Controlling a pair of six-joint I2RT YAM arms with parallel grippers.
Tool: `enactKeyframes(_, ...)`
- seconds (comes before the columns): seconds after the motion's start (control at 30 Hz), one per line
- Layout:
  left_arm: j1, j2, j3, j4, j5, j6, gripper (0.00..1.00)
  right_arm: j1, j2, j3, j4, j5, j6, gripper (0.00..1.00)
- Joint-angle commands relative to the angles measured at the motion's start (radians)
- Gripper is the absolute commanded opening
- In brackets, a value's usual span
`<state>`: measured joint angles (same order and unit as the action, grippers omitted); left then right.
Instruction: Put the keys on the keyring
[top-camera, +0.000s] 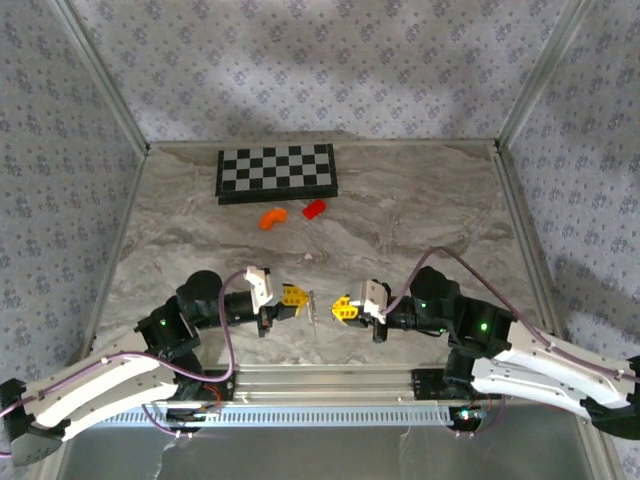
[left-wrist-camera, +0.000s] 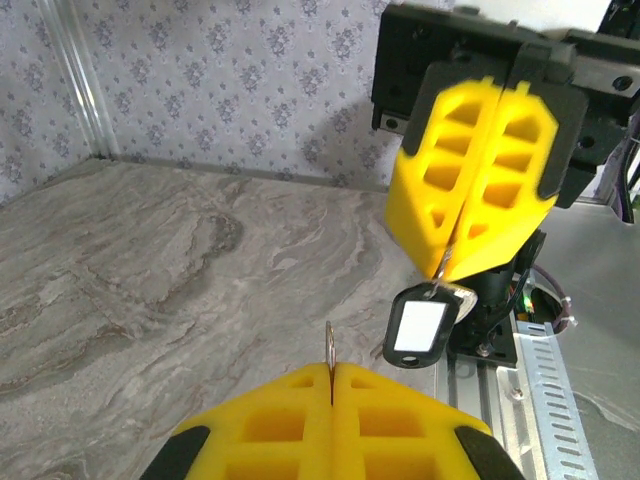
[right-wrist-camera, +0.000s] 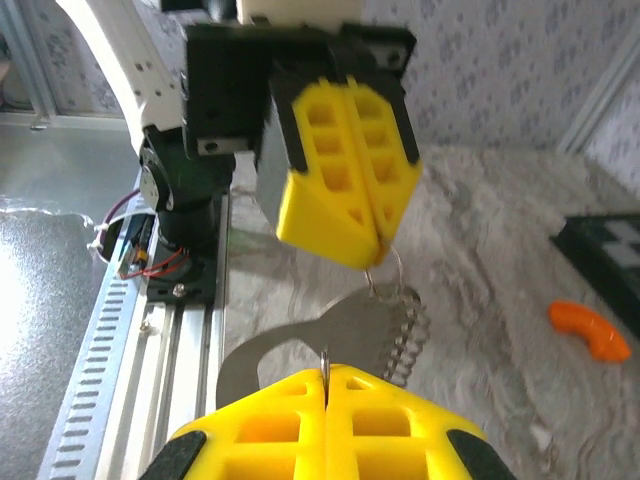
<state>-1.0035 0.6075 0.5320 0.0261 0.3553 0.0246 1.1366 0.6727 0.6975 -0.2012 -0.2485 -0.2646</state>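
Observation:
My left gripper and right gripper face each other tip to tip high above the table's front part. The left gripper is shut on the keyring, a thin silvery loop with a chain strand hanging below the yellow fingers. In the left wrist view the loop shows edge-on as a metal sliver poking out of my shut left gripper. The right gripper is shut on the small ring of the keys, a dark oblong tag with a pale centre dangling beneath it. Keys and keyring hang a short gap apart.
At the back of the table lies a checkerboard, with a curved orange piece and a red block just in front of it. The arms' aluminium rail runs along the near edge. Patterned walls close in three sides.

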Motion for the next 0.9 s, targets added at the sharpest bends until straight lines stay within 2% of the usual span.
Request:
enactKeyframes(0.0,-0.003,-0.012,0.012,0.04,0.034,-0.008,0.0,-0.005,-0.005,-0.022,0.107,-0.049,-0.119,0.0)
enactKeyframes(0.2,-0.003,-0.018,0.014,0.028,0.039,-0.006,0.0,-0.001,0.003,-0.033,0.152,-0.077,-0.191,0.0)
enactKeyframes(0.6,-0.003,-0.031,0.012,0.026,0.047,-0.011,0.0,0.002,0.014,-0.016,0.138,-0.093,-0.217,0.0)
enactKeyframes(0.7,-0.002,-0.032,0.014,0.023,0.048,-0.008,0.0,-0.003,0.025,0.0,0.095,-0.093,-0.173,0.0)
enactKeyframes(0.87,-0.003,-0.03,0.017,0.027,0.053,-0.008,0.0,-0.04,0.071,0.098,-0.074,-0.08,-0.027,0.0)
